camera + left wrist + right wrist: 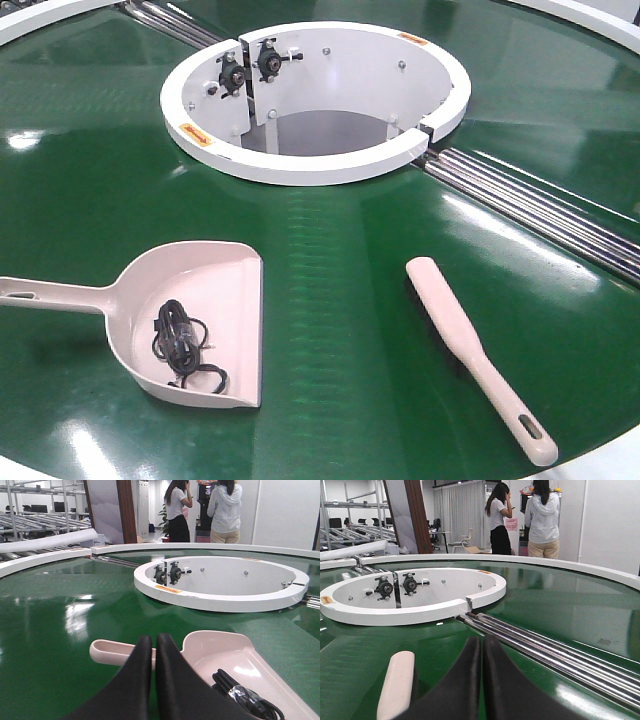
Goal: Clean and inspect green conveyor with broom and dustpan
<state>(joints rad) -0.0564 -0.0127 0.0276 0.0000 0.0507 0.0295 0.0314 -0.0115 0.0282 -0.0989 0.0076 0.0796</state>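
Dustpan left on green conveyor, holding tangled black cord; broom right, bristles mostly hidden. Left end effector, right end effector both closed, empty.

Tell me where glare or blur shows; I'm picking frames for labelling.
Front view: sharp, with bright glare patches on the conveyor. Left wrist view: glare streak on belt at left, end effector looms dark and soft. Right wrist view: rods shine, background slightly soft.

Two people by a white wall, metal racks left, perhaps curtains behind.
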